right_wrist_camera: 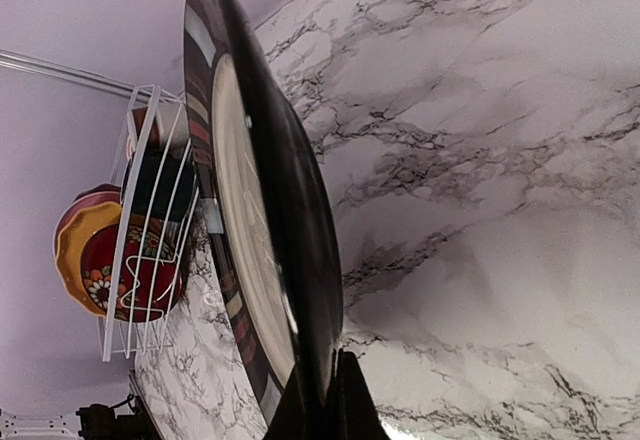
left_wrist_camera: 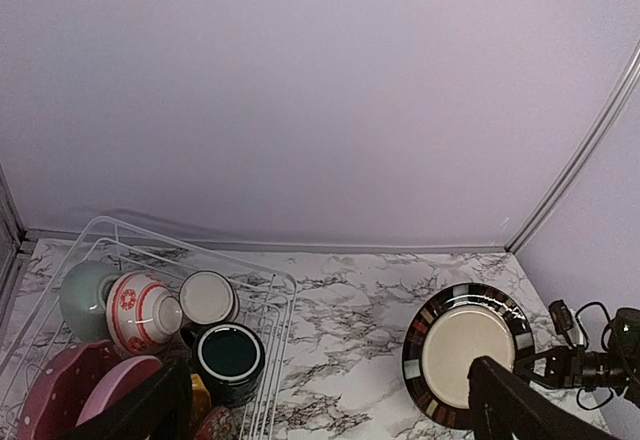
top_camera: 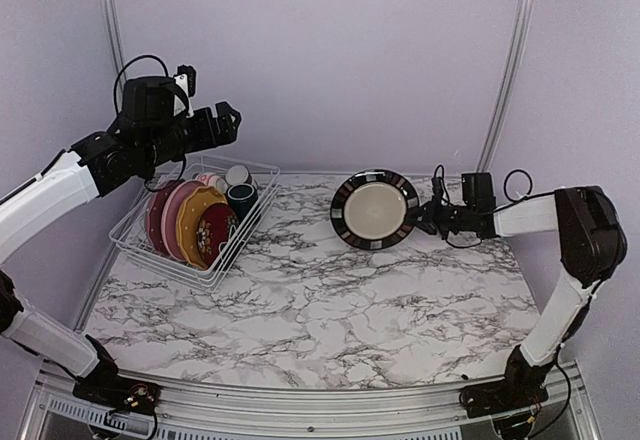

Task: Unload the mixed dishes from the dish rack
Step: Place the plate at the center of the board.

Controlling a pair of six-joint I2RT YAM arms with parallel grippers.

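The white wire dish rack (top_camera: 249, 222) stands at the table's left. In it stand a pink plate (top_camera: 160, 215), an orange-yellow plate (top_camera: 192, 222) and a dark red floral plate (top_camera: 215, 228), with a dark teal mug (top_camera: 241, 198) and pale cups (top_camera: 237, 174) behind them. My left gripper (top_camera: 225, 120) hangs open and holds nothing above the rack's far end; its wrist view looks down on the mug (left_wrist_camera: 230, 352) and a pale green bowl (left_wrist_camera: 85, 295). My right gripper (top_camera: 418, 218) is shut on the rim of a black plate (top_camera: 375, 210) with a cream centre, held on edge right of the rack.
A purple back wall with a metal rail (top_camera: 505, 70) closes off the far side. Marble tabletop (top_camera: 330, 300) stretches between the rack and the near edge. In the right wrist view the black plate (right_wrist_camera: 270, 220) hides little of the rack (right_wrist_camera: 140, 260).
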